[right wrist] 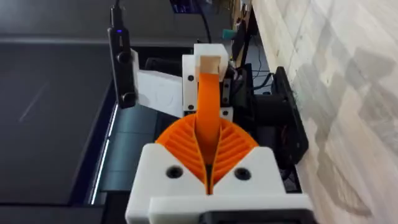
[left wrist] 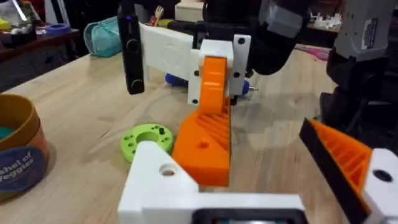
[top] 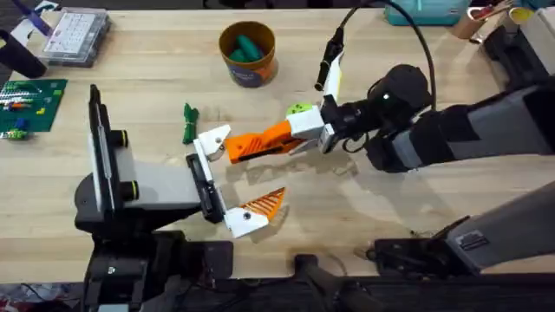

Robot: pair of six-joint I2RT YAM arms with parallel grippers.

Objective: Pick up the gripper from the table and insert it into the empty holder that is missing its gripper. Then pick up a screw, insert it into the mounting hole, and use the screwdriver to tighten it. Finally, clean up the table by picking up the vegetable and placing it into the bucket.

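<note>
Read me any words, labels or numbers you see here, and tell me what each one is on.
"...hel of ...eggies": white letters on the blue label of the bucket, left wrist view; the start is cut off.
Label on the right arm, overhead view: too small to read.
Green board at the table's far left: markings too small to read.

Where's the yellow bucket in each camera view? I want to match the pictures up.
Overhead: the bucket stands at top centre, on the far side of the table.
Left wrist: at the left edge, partly cut off, with its blue label band showing.
Right wrist: not in it.
Shared landmark: the lime-green disc, lying on the table in the overhead and left wrist views.
</note>
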